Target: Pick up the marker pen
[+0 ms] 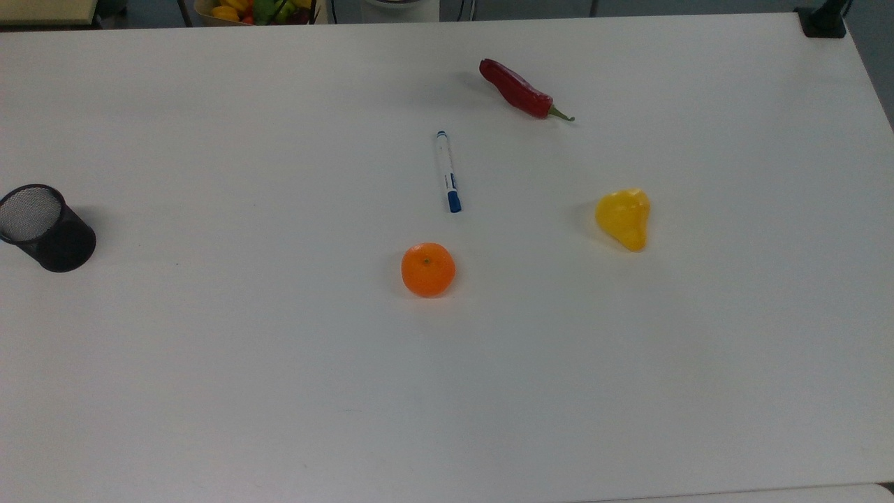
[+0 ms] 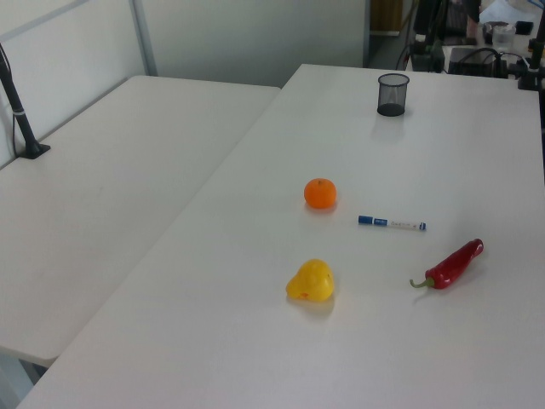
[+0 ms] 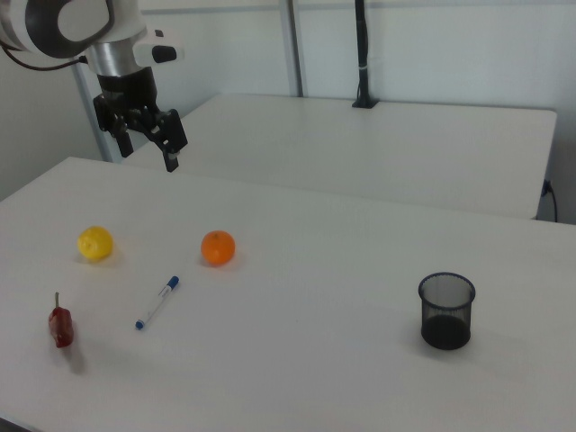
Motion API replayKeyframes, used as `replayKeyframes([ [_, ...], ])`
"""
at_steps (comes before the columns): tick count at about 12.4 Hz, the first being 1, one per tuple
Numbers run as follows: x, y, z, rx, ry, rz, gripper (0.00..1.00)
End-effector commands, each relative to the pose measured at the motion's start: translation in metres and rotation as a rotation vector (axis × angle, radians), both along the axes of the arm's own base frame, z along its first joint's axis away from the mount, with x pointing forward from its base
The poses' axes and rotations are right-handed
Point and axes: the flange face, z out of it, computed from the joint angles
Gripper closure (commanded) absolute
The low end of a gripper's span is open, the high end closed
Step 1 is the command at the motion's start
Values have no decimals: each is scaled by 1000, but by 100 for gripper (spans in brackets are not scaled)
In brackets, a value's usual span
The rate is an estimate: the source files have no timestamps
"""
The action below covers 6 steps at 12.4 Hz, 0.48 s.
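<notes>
The marker pen [image 1: 447, 171] lies flat on the white table [image 1: 209, 363], a slim white barrel with a blue cap pointing toward the orange [image 1: 428, 270]. In the left view the marker pen [image 2: 392, 223] rests between the orange [image 2: 320, 193] and the red chili [image 2: 454, 263]. In the right view my gripper [image 3: 148, 148] hangs high above the table's far left part, open, with nothing between its fingers. It is well above and behind the marker pen [image 3: 157, 302], not touching it.
A red chili [image 1: 517, 89] lies beyond the pen's small end. A yellow fruit [image 1: 624, 218] sits at the top view's right, and a black mesh cup [image 1: 43, 229] stands at the top view's left edge. A second table [image 2: 102, 187] adjoins in the left view.
</notes>
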Motion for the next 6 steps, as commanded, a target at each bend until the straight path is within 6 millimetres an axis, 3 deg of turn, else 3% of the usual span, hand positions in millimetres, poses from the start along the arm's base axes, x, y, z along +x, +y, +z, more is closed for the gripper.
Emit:
replayKeyframes([
  [1, 8, 2, -9, -38, -46, 54, 0],
  [6, 11, 4, -12, -39, -46, 52, 0],
])
